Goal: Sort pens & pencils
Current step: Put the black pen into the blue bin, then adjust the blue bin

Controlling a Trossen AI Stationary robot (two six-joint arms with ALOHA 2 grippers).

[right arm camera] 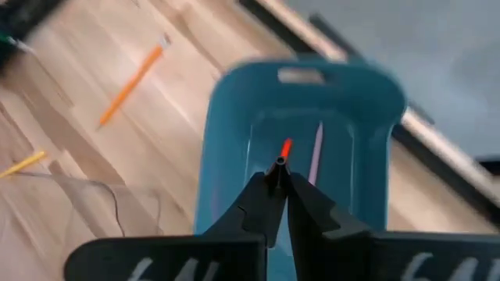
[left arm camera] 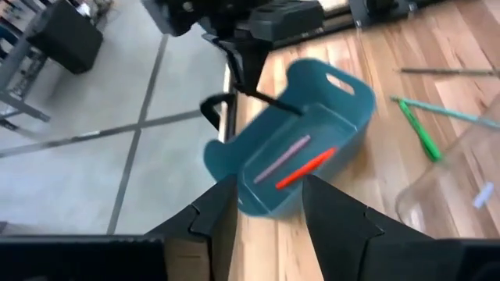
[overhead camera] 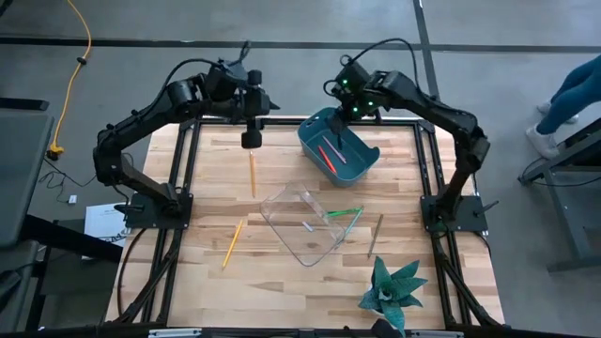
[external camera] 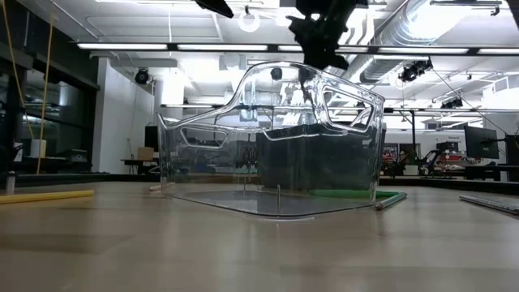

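Observation:
My right gripper (right arm camera: 277,181) hangs over the far end of the teal bin (overhead camera: 340,148), shut on a thin dark pen (left arm camera: 275,102). A red-orange pen (left arm camera: 306,168) and a pale one (left arm camera: 281,155) lie inside the bin. My left gripper (left arm camera: 269,209) is open and holds nothing. It hovers above the table's far left, over a yellow pencil (overhead camera: 252,174). A second pencil (overhead camera: 232,242) lies nearer the front. A green pen (overhead camera: 344,213) rests beside the clear bin (overhead camera: 305,230), and a dark pen (overhead camera: 376,235) lies on the wood to its right. My right gripper pinches the dark pen between its two fingertips, slanting down from above. The pen's free end (right arm camera: 279,163) pokes out past the fingertips toward the teal bin's inside. The pen is lifted clear above the bin and touches nothing else.
A teal artificial plant (overhead camera: 390,287) stands at the near right edge. The clear bin fills the table's middle. The black frame rails (overhead camera: 424,169) run along both sides. A person's legs (overhead camera: 573,86) show on the floor at the far right, away from the table.

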